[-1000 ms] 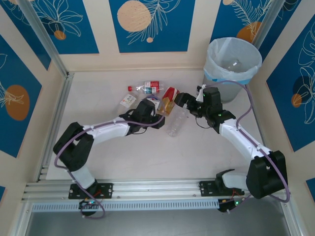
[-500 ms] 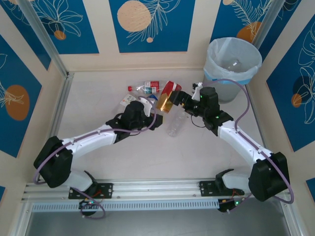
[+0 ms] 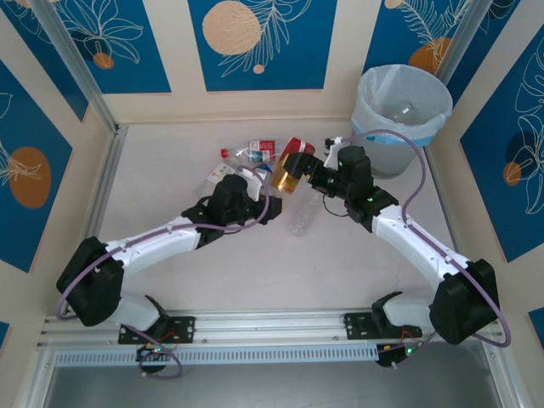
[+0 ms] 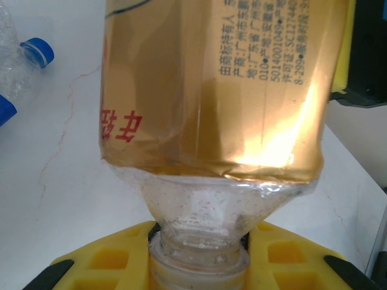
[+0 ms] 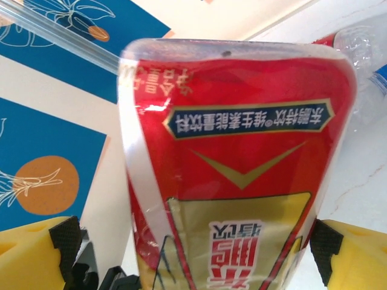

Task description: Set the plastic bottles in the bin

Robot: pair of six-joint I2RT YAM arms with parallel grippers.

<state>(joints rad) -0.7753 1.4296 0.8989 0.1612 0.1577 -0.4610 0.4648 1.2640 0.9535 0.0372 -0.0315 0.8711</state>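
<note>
An amber-tinted plastic bottle with a red and gold label hangs tilted above the table, neck end down. My left gripper is shut on its neck. My right gripper stands open around the bottle's body; there is a gap at its left finger, and its right finger is close to the label. The bin, grey with a pale liner, stands at the back right and holds a clear bottle.
More bottles lie on the table behind the grippers: a red-labelled one, one with a white label and a clear one in front. A blue-capped bottle lies to the left. Walls enclose the table.
My left arm has risen with the amber bottle's neck in its grip. My right gripper has slid left until its open fingers sit around the bottle's body.
</note>
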